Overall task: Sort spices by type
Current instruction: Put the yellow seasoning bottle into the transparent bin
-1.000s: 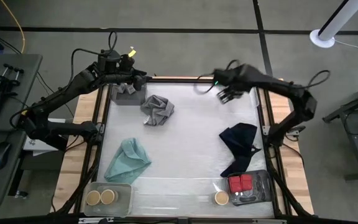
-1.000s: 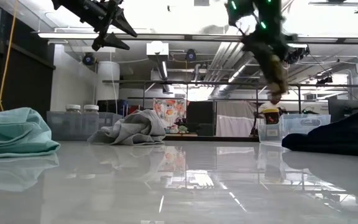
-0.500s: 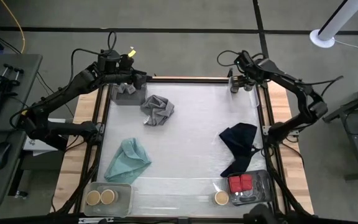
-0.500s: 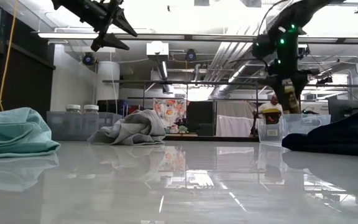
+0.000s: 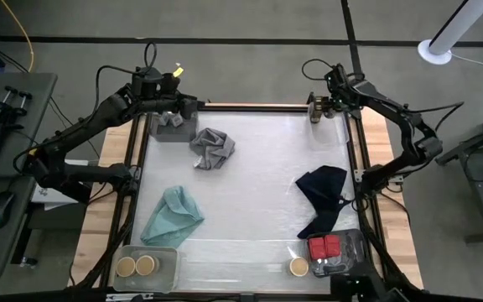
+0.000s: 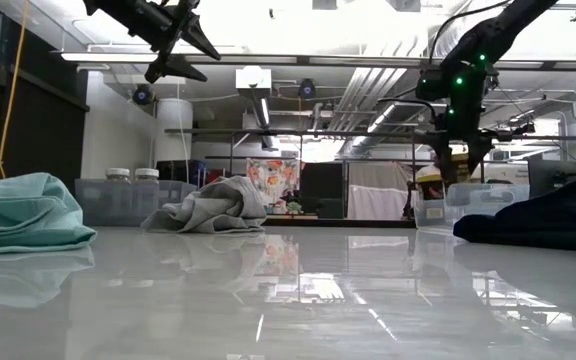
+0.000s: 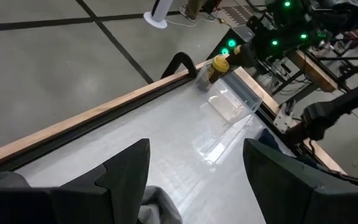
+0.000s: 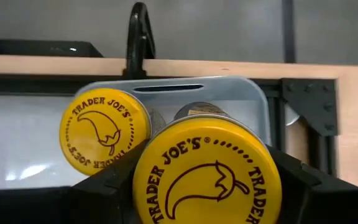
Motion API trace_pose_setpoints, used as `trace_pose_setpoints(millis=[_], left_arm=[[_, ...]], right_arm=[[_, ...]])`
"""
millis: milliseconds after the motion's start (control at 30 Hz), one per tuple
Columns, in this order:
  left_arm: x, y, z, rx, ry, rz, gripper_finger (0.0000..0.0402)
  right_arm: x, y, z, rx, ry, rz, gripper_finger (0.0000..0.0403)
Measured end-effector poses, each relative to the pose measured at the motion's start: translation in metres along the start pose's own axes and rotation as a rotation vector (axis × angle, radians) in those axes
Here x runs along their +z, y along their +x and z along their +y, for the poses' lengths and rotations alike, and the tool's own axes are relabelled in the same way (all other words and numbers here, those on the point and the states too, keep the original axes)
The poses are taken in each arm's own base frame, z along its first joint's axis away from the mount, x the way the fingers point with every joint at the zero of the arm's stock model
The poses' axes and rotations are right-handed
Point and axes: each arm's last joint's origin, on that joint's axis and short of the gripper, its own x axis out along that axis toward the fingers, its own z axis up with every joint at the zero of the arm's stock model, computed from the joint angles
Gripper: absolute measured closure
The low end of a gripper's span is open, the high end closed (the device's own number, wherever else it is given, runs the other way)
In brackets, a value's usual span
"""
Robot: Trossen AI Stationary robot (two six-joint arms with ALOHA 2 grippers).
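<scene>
Worktop far right corner: right gripper (image 8: pixel 207 186) jaws clamp a yellow-lidded jar (image 8: pixel 207 174) above a clear tray (image 8: pixel 253 106). Left gripper (image 7: pixel 194 177) hovers at the far left corner, jaws spread, empty.

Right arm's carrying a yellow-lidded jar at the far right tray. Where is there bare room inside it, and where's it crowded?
The right gripper holds a yellow-lidded jar over the clear plastic tray. Another yellow-lidded jar stands in the far left corner; bare floor shows across the near part and beside that jar, below the held jar. The tray's slotted rim borders that gap closely.
</scene>
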Motion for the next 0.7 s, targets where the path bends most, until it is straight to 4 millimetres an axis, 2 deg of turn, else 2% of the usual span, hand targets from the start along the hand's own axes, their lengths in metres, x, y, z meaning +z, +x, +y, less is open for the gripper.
trace_pose_setpoints(millis=[267,400,700], left_arm=[[0.0001,0.0,0.0003,0.011,-0.009,-0.005,0.0156],[0.0002,0.0,0.0004,0.011,-0.01,-0.005,0.0156],[0.0003,0.0,0.0003,0.01,-0.024,-0.006,0.0156]], right_arm=[[0.0034,0.0016,-0.0015,0.031,0.081,-0.007,0.0177],[0.0059,0.0015,-0.0005,0.041,0.135,-0.032,0.0158],[0.0054,0.0051,0.0,0.027,0.165,-0.016,0.0155]])
